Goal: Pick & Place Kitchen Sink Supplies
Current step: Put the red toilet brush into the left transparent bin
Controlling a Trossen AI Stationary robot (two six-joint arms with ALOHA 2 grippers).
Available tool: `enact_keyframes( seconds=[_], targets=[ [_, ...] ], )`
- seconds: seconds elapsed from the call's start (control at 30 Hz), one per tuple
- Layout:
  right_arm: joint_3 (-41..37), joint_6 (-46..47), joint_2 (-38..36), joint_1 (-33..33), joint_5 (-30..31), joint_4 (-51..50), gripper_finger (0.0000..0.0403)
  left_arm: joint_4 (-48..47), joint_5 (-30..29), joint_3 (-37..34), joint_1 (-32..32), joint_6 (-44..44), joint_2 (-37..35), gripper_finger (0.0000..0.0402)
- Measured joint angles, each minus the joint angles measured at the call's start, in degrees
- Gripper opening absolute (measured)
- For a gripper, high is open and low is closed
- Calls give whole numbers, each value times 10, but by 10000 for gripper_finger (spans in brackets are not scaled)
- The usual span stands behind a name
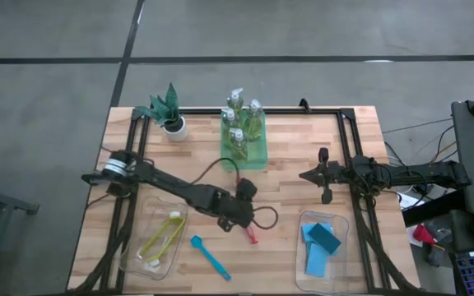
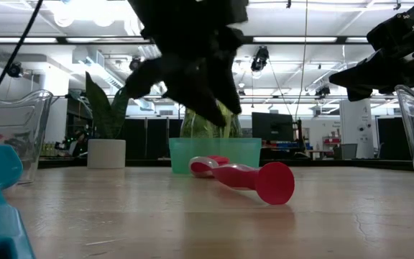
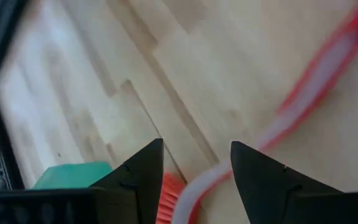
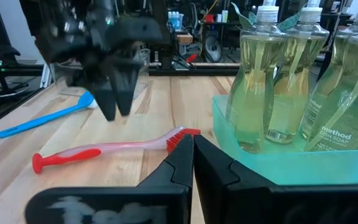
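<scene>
Red brush (image 4: 104, 151) lying flat on the wooden table (image 1: 303, 197), just beside the green tray (image 1: 245, 156), bristle end toward it. Left gripper (image 1: 239, 212) poised directly above, fingers (image 3: 143, 173) spread and empty, astride the handle, likely for a grab. Right gripper (image 1: 322, 175) parked well apart, fingers pressed together, nothing held. Soap bottles (image 4: 277, 87) upright in the tray. Yellow brush (image 1: 164, 234) in the left clear bin (image 1: 137, 259), blue sponges (image 1: 319, 245) in the right bin (image 1: 301, 279). Blue brush (image 1: 210, 256) loose on the boards between the two.
</scene>
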Motion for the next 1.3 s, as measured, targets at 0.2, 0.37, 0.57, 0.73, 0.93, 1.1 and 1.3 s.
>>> enact_keyframes(
  seconds=[0.2,0.37,0.57,0.73,0.93,1.1,1.3],
  targets=[
    [0,0,0,0,0,0,8,-100,-17,49,2,43,60,183],
    [0,0,0,0,0,0,8,-102,-25,62,5,96,99,183],
    [0,0,0,0,0,0,8,-100,-35,67,14,109,127,183],
    [0,0,-1,0,0,0,8,-103,-28,69,19,113,131,173],
    [0,0,0,0,0,0,8,-111,25,72,25,115,130,112],
    [0,0,0,0,0,0,8,-120,61,75,29,118,130,54],
    [0,0,0,0,0,0,8,-120,67,76,30,74,130,30]
  ],
)
